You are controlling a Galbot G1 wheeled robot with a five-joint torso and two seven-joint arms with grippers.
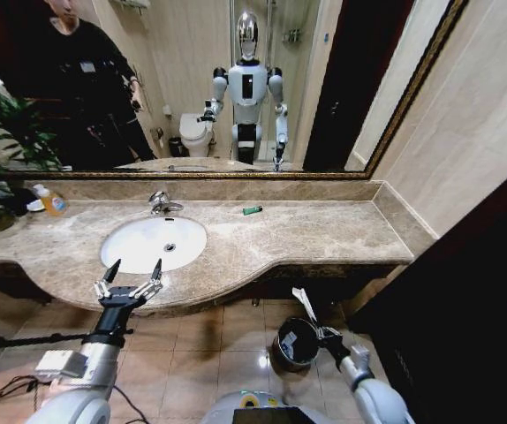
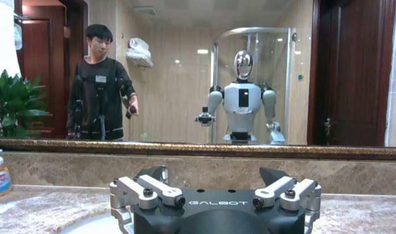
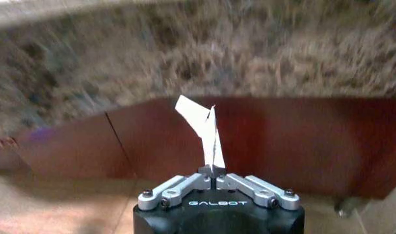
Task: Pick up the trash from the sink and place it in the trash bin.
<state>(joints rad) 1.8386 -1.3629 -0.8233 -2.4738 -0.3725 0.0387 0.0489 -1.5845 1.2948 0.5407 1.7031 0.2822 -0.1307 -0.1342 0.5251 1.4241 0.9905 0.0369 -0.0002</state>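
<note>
A: Start big. Where is the counter (image 1: pixel 306 234) from the right gripper (image 1: pixel 311 315)?

B: Above and ahead of it; that gripper hangs low, under the counter's front edge, over the floor. The sink (image 1: pixel 130 252) is set in the counter, up and well off toward the left gripper (image 1: pixel 132 281), which hovers at the counter edge just in front of the basin, its fingers spread wide and holding nothing.

A: And the bin (image 1: pixel 297 343)?

B: Directly beneath the right gripper, close under it. In the head view the gripper seems to sit over the bin's right rim, not its middle.

A: What does it carry?

B: A flat white packet (image 3: pixel 204 127), pinched at its lower end between closed fingers. It stands up from the fingertips, bent and loose at the top.

A: Anything else?

B: A small green piece (image 1: pixel 252 210) lies on the counter, far above the right gripper, near the wall. I see no litter in the basin.

A: What could go wrong?

B: I judge the drop is the risk. The packet is light and flat, so released near the rim it may flutter, catch the edge and land on the tiles. It could also cling to one finger when they part. The green piece lies outside the sink and could be missed.
</note>
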